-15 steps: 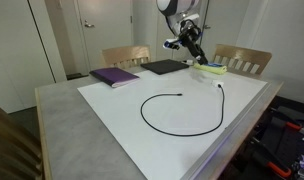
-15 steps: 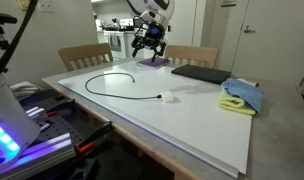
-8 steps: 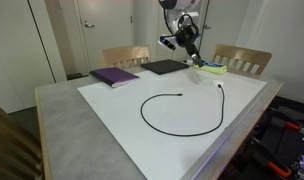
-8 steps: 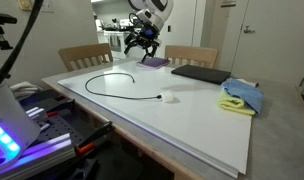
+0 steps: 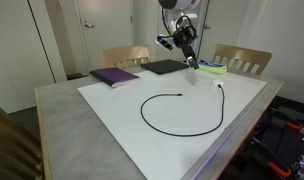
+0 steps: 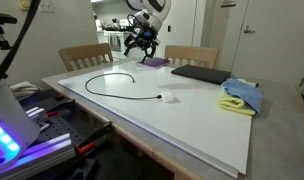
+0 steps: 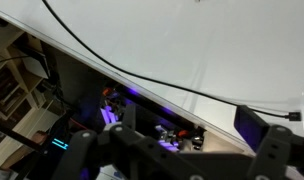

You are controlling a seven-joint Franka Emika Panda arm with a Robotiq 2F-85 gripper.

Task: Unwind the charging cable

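The charging cable point(image 5: 142, 111) lies in an open loop on the white sheet point(image 5: 112, 105), not coiled on itself. In an exterior view its small white plug block point(image 6: 170, 98) rests at the near end of the cable point(image 6: 88, 85). My gripper point(image 5: 182, 45) hangs high above the far side of the table, well clear of the cable, open with nothing between its fingers; it also shows in an exterior view as the gripper point(image 6: 140, 42). In the wrist view a stretch of the cable point(image 7: 192, 91) crosses the sheet beyond the dark fingers point(image 7: 272, 150).
A purple book point(image 5: 114, 76), a black flat pad point(image 5: 165, 67) and a yellow-and-blue cloth point(image 6: 242, 97) lie along the far side of the table. Wooden chairs point(image 5: 125, 55) stand behind it. Lit equipment point(image 6: 12, 140) sits below the table's edge.
My gripper has drifted a little away from the cloth, toward the front of the table. The cable has not moved.
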